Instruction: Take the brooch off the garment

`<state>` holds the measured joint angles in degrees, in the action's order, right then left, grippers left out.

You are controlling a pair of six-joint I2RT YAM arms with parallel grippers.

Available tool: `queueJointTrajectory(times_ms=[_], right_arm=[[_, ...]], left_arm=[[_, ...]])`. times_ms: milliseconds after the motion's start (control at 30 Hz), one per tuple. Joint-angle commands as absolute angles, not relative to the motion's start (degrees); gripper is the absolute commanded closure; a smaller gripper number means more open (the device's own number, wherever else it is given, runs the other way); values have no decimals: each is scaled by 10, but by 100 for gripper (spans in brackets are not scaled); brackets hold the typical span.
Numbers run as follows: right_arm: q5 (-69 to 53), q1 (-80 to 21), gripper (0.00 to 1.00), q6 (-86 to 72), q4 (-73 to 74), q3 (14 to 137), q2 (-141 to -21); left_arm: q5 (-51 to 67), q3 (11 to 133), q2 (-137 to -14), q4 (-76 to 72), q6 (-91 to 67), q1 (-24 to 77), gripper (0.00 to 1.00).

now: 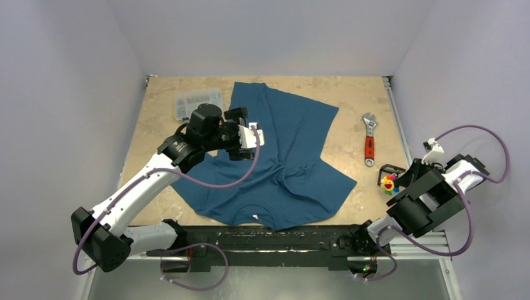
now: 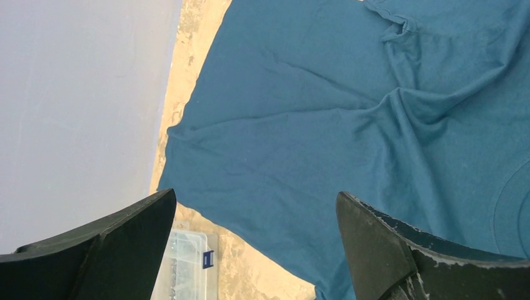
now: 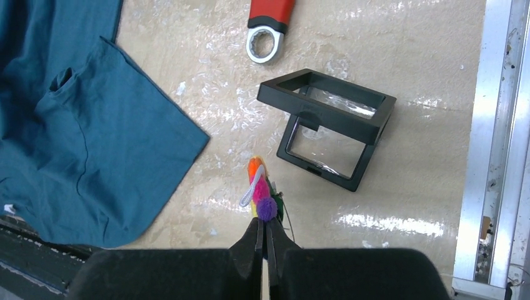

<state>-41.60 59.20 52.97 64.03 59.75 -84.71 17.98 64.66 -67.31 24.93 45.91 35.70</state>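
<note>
The dark teal T-shirt (image 1: 281, 159) lies crumpled across the middle of the table, neckline toward the near edge; it also shows in the left wrist view (image 2: 325, 125) and the right wrist view (image 3: 69, 125). My right gripper (image 1: 395, 185) (image 3: 263, 222) is shut on the rainbow flower brooch (image 1: 389, 183) (image 3: 261, 190), held edge-on off the shirt, over bare table to the shirt's right. My left gripper (image 1: 255, 138) (image 2: 256, 206) is open and empty, hovering above the shirt's left part.
A red-handled wrench (image 1: 369, 140) (image 3: 269, 25) lies at the right. A black square frame box (image 1: 391, 170) (image 3: 328, 125) stands open beside the brooch. A clear plastic box (image 1: 197, 103) (image 2: 181, 265) sits at the far left. A metal rail (image 3: 494, 144) runs along the right edge.
</note>
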Motion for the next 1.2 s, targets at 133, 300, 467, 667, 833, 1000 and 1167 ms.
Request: queueJointTrajectory(times_ms=[133, 300, 467, 667, 833, 1000, 1167], right_arm=[[-441, 601, 100, 526, 615, 606, -878], [-440, 601, 100, 526, 614, 608, -887], [-424, 601, 100, 526, 600, 597, -884], [-428, 601, 100, 531, 595, 598, -892], [-440, 601, 100, 538, 586, 602, -899], [-464, 600, 100, 566, 602, 609, -922], [-468, 592, 100, 589, 613, 616, -936]], left_arm=[[187, 673, -678, 239, 472, 357, 0], [185, 674, -683, 239, 469, 357, 0], [180, 673, -684, 238, 470, 357, 0], [183, 669, -682, 240, 472, 353, 0], [186, 670, -686, 240, 477, 352, 0], [190, 674, -691, 245, 485, 347, 0], [198, 682, -697, 255, 492, 341, 0]])
